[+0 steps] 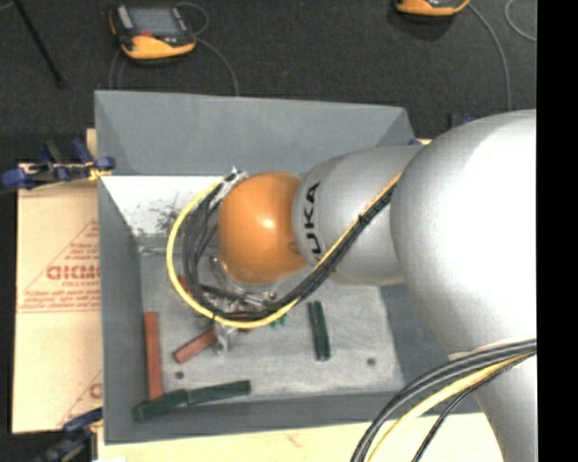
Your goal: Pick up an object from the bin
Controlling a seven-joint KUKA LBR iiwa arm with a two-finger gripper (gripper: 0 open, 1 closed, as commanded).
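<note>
One red stick (152, 356) beside left bin wall (117, 298)

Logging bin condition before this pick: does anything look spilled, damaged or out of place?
One thing: a patch of dark specks on the bin's pale sloping wall, upper left, like scuffs or grit; I cannot tell which. The red-brown sticks and green sticks lie scattered flat on the floor, none visibly broken.

1. Can't see the right side of the bin (117, 298), buried under the arm (452, 207).
2. Can't see the right end of the short reddish stick (192, 348) either, tucked beneath the wrist.
3. No telling what the tiny green bit (282, 318) under the cables (173, 244) is.
4. Lost most of the far orange gadget (432, 5) to the top edge.
</note>
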